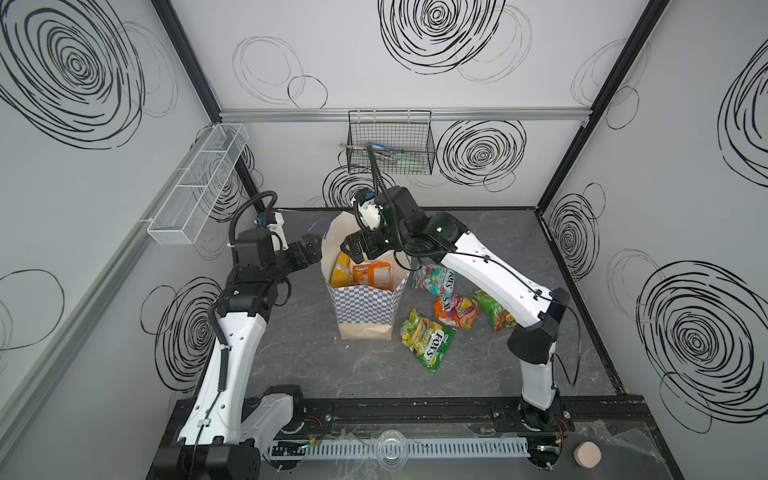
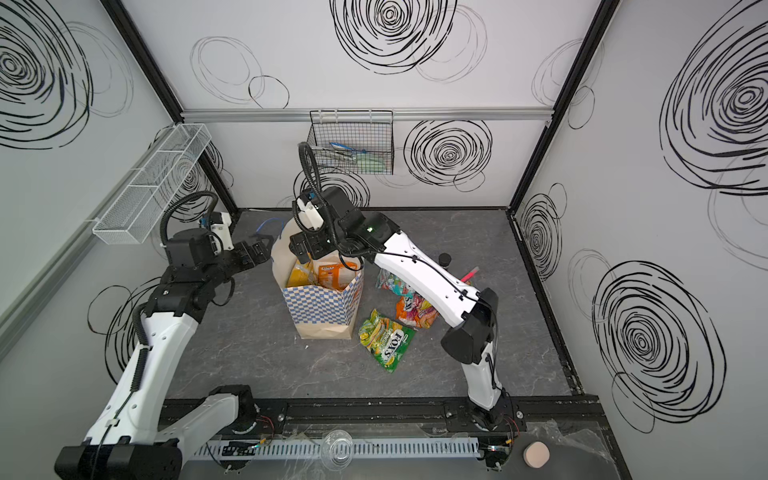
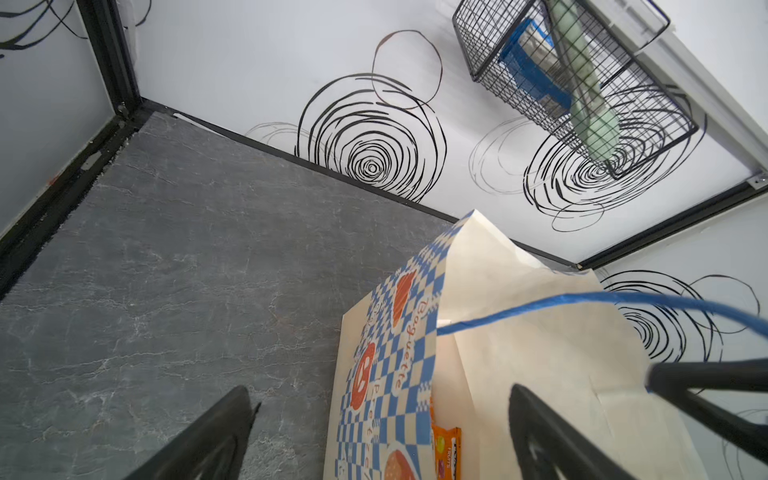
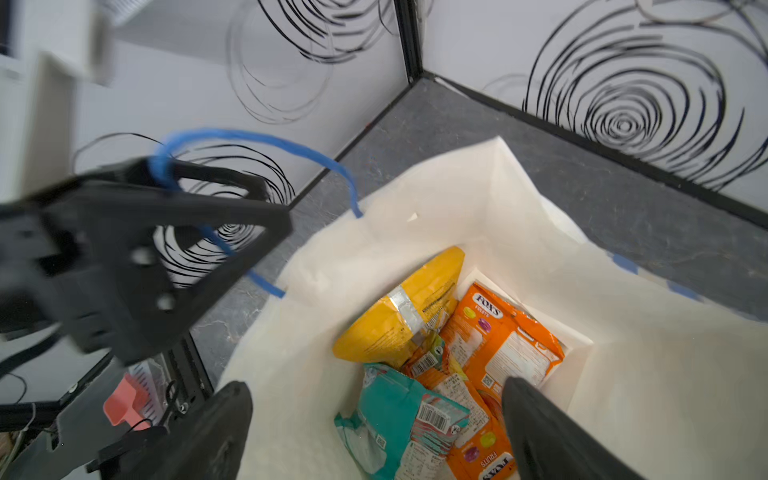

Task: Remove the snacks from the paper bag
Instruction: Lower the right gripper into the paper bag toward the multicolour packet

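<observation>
1. A tall cream paper bag with a blue-and-white checkered band (image 1: pixel 365 305) stands upright at the centre of the grey marbled table (image 1: pixel 316 365) in both top views.
2. The right pincer (image 4: pixel 374 384) hangs wide open over the bag's mouth, gripping nothing; a yellow crinkly packet (image 4: pixel 399 307), an orange packet (image 4: pixel 511 345) and a teal packet (image 4: pixel 390 419) lie inside.
3. The left pincer (image 1: pixel 309 247), jaws apart and empty, sits just left of the bag's rim, the blue cord handle (image 4: pixel 257 139) draped across one finger.
4. Four more packets lie on the table right of the bag, a green FOX'S packet (image 1: pixel 426 345) lowest in the frame.
</observation>
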`<state>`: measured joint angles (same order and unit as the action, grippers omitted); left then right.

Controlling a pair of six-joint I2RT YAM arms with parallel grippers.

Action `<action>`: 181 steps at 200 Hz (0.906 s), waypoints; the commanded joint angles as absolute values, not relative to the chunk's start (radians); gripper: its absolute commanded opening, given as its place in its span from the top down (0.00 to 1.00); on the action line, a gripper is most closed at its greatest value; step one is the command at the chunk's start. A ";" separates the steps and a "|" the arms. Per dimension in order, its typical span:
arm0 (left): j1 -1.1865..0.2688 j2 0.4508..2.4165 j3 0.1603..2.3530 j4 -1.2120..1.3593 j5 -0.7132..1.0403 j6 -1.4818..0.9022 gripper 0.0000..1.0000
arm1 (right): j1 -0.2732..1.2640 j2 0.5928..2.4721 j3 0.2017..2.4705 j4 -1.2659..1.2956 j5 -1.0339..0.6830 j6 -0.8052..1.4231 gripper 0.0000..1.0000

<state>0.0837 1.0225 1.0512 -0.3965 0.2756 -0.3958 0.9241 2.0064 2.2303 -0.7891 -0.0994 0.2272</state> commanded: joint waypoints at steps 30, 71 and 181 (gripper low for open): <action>0.097 1.001 0.972 -0.210 0.378 -0.420 0.29 | 0.916 2.143 2.280 -0.891 -0.086 0.227 0.06; 0.098 0.988 0.897 -0.100 0.420 -0.415 0.58 | 0.944 2.250 2.281 -0.887 -0.045 0.207 0.06; 0.144 0.994 0.805 0.054 0.580 -0.484 0.80 | 0.934 2.485 2.275 -0.924 -0.080 0.232 0.00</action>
<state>0.1360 1.0058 0.8223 -0.0338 0.5205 -0.4622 0.9401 2.4367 2.2581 -0.8764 -0.0669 0.2089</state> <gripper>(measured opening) 0.204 0.999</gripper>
